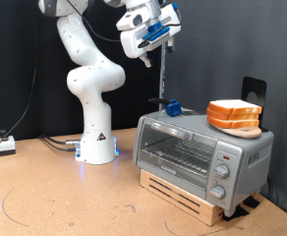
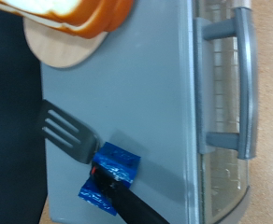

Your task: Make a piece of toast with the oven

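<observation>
I see the gripper (image 1: 159, 39) open and empty high above a spatula (image 2: 73, 133) on the oven (image 1: 198, 147) top; it is unlikely to clip the stacked bread (image 1: 234, 116) at the far corner.

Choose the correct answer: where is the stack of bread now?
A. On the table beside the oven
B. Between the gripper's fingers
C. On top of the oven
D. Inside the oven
C: the bread rests on a round board on the oven's top; the gripper hangs high above.
</observation>
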`<state>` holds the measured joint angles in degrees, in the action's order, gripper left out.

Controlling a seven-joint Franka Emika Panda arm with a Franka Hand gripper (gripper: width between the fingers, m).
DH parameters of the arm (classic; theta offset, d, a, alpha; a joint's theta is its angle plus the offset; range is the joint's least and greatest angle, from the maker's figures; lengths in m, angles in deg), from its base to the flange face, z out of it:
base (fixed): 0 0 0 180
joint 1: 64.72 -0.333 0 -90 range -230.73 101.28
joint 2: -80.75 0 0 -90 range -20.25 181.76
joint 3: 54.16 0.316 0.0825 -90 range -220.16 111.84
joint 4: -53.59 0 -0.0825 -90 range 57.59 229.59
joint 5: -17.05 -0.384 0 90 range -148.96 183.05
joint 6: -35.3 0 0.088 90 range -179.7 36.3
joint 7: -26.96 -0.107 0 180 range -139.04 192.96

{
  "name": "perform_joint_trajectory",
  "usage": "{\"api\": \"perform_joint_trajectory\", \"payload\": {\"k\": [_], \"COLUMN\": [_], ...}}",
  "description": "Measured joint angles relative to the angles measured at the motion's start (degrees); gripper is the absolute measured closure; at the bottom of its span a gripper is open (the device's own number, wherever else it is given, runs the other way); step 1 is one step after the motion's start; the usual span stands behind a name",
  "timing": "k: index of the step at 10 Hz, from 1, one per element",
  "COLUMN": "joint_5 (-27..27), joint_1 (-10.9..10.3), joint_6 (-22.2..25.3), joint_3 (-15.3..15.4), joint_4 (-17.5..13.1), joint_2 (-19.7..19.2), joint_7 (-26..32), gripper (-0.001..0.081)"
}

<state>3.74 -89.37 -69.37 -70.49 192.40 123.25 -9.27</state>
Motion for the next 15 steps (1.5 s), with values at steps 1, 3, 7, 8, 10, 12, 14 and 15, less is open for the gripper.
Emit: {"api": "perform_joint_trajectory", "payload": {"k": [1, 3, 7, 8, 10, 12, 14, 15], "joint_5": [-0.39, 0.43, 2.6, 1.92, 1.82, 2.57, 3.32, 3.25], "joint_1": [-0.1, -0.06, 0.16, 0.13, 0.18, 0.57, 0.9, 0.89], "joint_6": [-0.27, -2.76, -7.19, -7.16, -7.16, -7.28, -7.87, -7.86], "joint_3": [-0.34, -0.4, -0.4, -0.44, -0.45, -0.46, -0.45, -0.45], "joint_4": [0.31, 2.22, 5.13, 5.13, 5.42, 6.16, 7.0, 7.0], "joint_2": [-0.13, -1.4, -4.75, -4.7, -4.73, -5.15, -5.33, -5.33], "joint_7": [0.98, 1.73, 2.13, 2.17, 2.18, 2.04, 2.04, 2.04], "gripper": [-0.0001, -0.0001, -0.0001, -0.0001, -0.0001, -0.0001, -0.0001, -0.0001]}}
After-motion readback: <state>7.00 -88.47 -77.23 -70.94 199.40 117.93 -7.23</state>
